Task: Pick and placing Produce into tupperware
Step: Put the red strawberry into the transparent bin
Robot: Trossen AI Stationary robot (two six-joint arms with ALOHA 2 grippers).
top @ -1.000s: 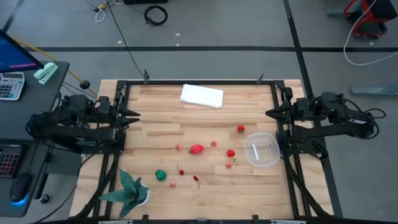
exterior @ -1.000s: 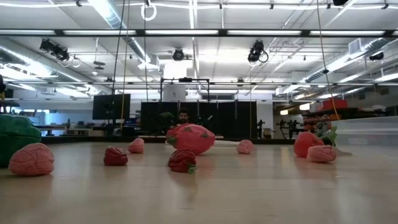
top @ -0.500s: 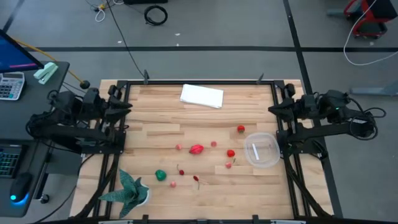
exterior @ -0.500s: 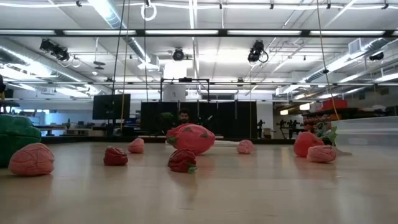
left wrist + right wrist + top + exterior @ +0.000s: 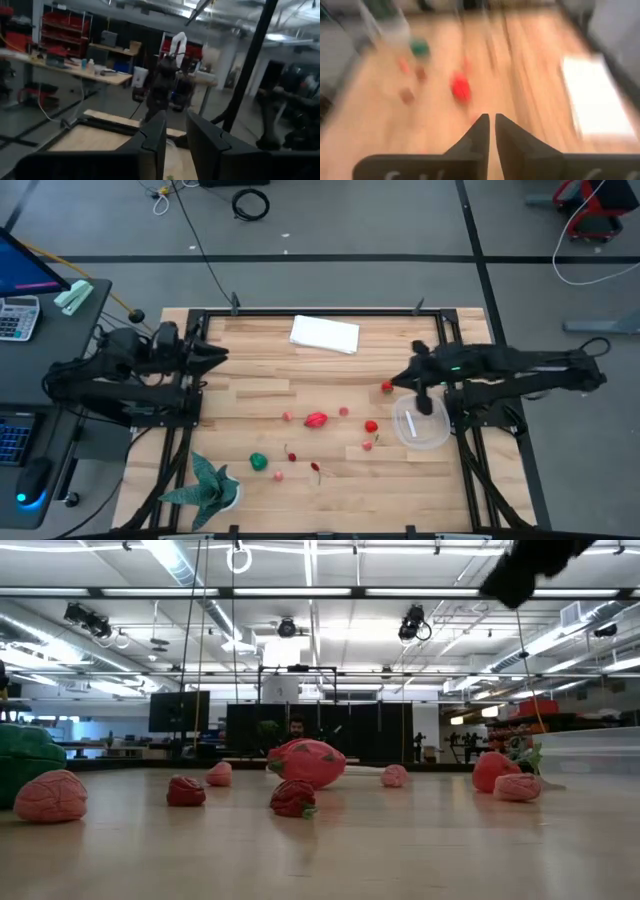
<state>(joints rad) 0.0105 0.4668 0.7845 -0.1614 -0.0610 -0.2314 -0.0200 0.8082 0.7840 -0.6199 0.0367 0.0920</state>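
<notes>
High view: right gripper over table, beside tupperware (holding nothing).

Red and green produce lies scattered beside empty clear tupperware.

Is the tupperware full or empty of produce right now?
Empty: the tupperware holds no produce; the red and pink pieces lie on the table outside it.

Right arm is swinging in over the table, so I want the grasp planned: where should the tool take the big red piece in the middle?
Grip the larger red piece across its narrow waist, coming straight down. It lies flat as an elongated oval with clear wood all round, the nearest pink bit standing apart from it.
</notes>
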